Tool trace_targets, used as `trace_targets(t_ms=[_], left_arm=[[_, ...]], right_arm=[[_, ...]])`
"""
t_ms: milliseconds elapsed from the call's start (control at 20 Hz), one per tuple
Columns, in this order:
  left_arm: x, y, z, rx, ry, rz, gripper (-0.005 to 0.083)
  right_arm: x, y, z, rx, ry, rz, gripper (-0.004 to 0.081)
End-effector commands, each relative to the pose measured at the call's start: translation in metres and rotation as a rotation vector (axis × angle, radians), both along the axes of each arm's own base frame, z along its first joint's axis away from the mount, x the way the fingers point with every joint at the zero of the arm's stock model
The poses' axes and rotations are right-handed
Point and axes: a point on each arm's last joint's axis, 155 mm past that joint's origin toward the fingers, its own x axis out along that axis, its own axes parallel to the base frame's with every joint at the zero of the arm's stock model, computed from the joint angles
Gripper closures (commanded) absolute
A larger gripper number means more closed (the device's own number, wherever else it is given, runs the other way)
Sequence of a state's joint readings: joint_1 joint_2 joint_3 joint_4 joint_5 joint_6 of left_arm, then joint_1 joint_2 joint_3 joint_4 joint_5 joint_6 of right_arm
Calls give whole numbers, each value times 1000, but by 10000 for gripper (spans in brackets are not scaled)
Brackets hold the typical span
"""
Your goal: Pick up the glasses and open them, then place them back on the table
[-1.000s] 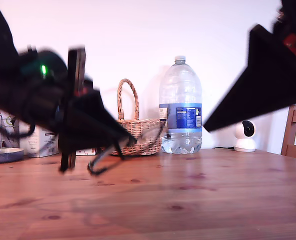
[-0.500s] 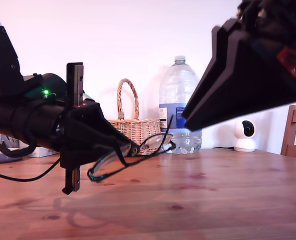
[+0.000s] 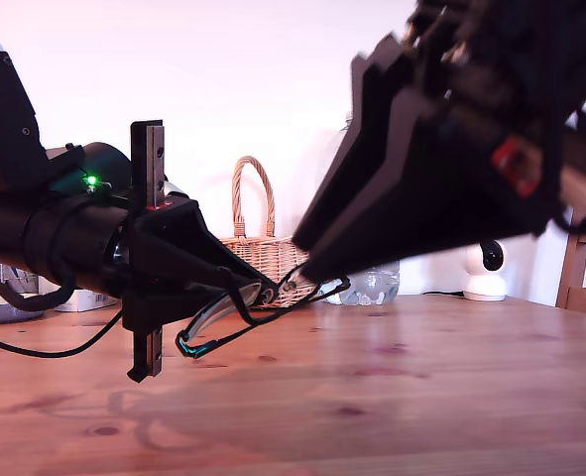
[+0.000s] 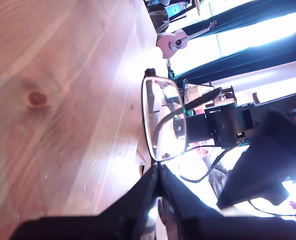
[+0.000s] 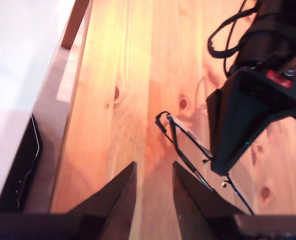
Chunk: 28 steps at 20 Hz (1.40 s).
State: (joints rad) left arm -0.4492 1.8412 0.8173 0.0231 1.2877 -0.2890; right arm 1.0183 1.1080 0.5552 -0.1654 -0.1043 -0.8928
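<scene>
Before the wicker basket (image 3: 263, 253), my first tool (image 3: 258, 291) pinches the glasses (image 3: 263, 307); my second tool (image 5: 153, 182) gapes, masking the bottle (image 3: 372, 286).

The bottle (image 3: 374, 285) (perhaps water) is mostly hidden behind an arm (image 3: 441, 169)

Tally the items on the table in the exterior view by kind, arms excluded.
Glasses: 1
Basket: 1
Bottle: 1
Camera: 1
Box: 1
Dish: 1
Total: 6
</scene>
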Motion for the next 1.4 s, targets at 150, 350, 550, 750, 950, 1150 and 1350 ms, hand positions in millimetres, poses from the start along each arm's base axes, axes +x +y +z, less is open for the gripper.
trace_targets(t_ms=[150,350,550,750,950,1150,1350], left_arm=[[-4,-6,-8,23,-2,-12,795],[-6,-11,-9,32,-13,-21,795],[-4,-12,-6,29,-18,-23,795],[-5,-12,-6,25,-24,-28,795],[-11,-11,-1,-10,-33,-59,795],[-13,-11,-1,-20,-41,-70,795],[-16,-10,2,-33,-32,-82,795]], right_arm=[[5,19,11,50,-52,31,539],[2,33,14,42,-44,74,540],[-1,41,6,-12,-21,103,540],[-9,37,-3,-65,1,130,541],[-11,35,-6,-89,-11,158,541],[-14,35,-7,-87,-1,168,574],[-15,34,-8,-93,2,169,618]])
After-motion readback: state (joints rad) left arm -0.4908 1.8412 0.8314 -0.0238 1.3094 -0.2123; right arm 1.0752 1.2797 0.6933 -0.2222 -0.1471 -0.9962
